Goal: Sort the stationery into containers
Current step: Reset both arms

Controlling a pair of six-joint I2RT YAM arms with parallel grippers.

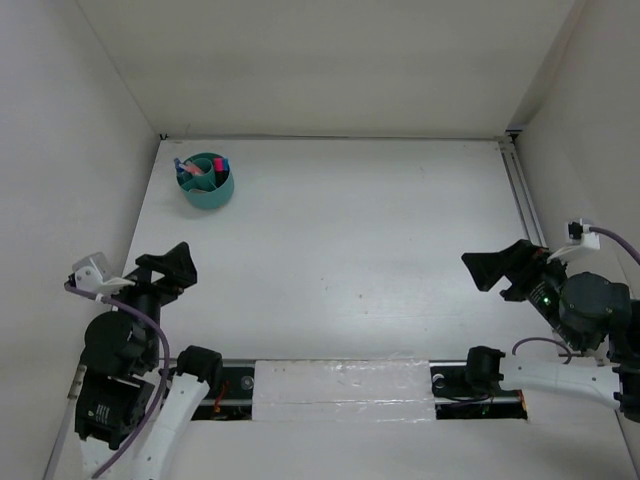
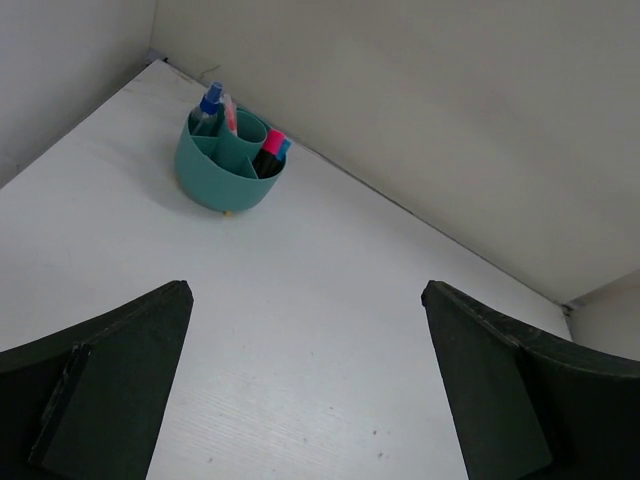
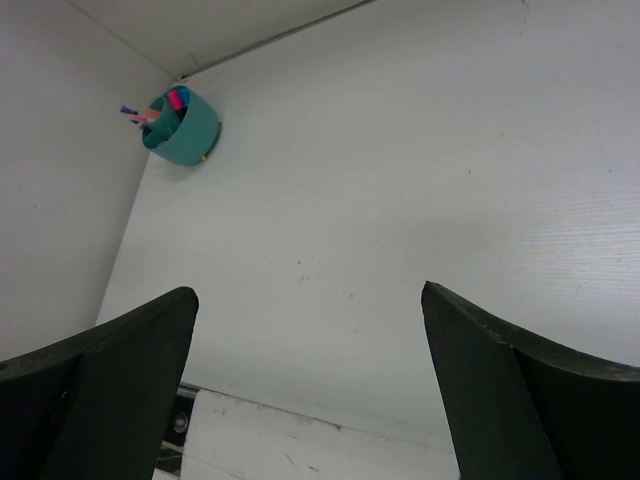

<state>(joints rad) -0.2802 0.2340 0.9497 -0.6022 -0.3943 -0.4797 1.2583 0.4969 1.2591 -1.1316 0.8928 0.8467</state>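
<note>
Top external: teal tub (image 1: 208, 181) stands upright in the far-left corner of the table (image 1: 350, 250), well apart from both arms.

Left wrist cam, contents L to R:
- blue-capped bottle (image 2: 210, 103) w/ a salmon-pink pen (image 2: 229, 113) just beside it at the tub's left side; can't tell if they share a compartment
- black markers w/ pink and blue ends (image 2: 272, 148) standing in the right-hand compartment
- tiny tan bit (image 2: 227, 212) at the tub's near base, touching or nearly so; too small for me to ID

Left jaws: near-left of the table, spread wide, nothing btwn them, aimed toward the tub. Right jaws: near-right side, also spread wide, gripping nothing. In the right wrist cam I see the tub far off at upper left.
</note>
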